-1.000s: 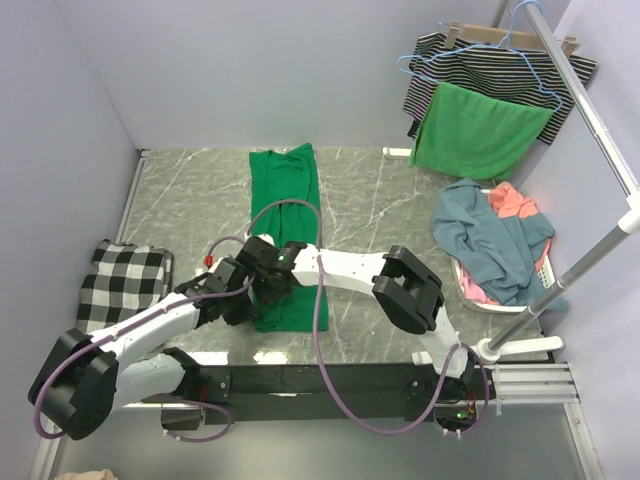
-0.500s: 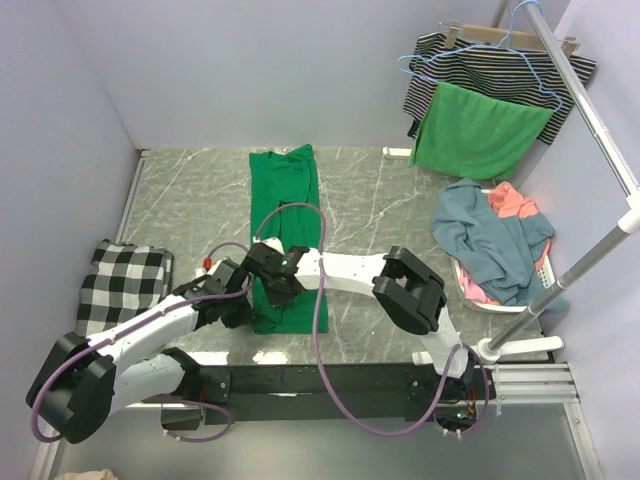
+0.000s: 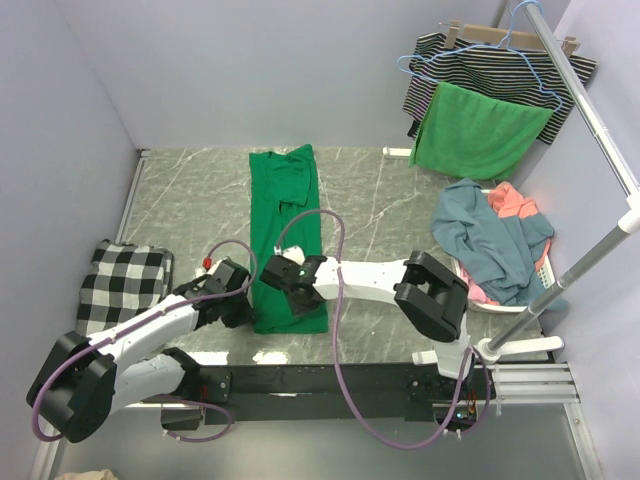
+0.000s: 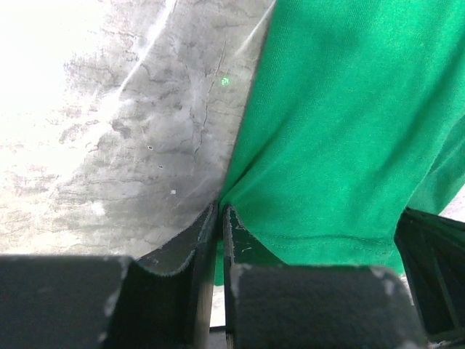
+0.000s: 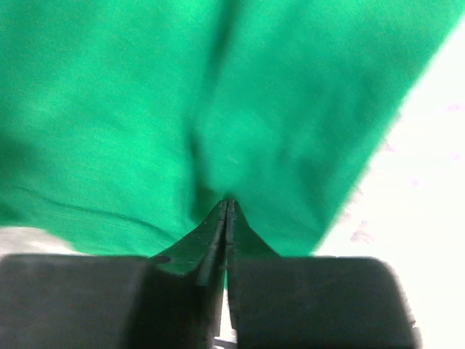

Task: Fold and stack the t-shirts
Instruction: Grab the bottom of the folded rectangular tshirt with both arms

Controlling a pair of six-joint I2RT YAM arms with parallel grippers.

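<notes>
The green t-shirt (image 3: 284,190) lies in a long strip on the tabletop (image 3: 390,200), and its near hem is being smoothed to the right (the left jaws are pinched shut on it, the right jaws slide over the cloth, shut and empty), so the next fold can likely begin.

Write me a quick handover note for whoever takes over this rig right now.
Left gripper: jaws shut on the green t-shirt at its near left hem corner.
Right gripper: jaws shut and empty, sweeping right over the same shirt, close to its near end.
Done: the green t-shirt lies on the table as a long narrow strip, apparently folded lengthwise.
The blue t-shirt and coral t-shirt lie crumpled in the white basket on the right.
Left: fold the green strip crosswise, then fold both others and stack.
</notes>
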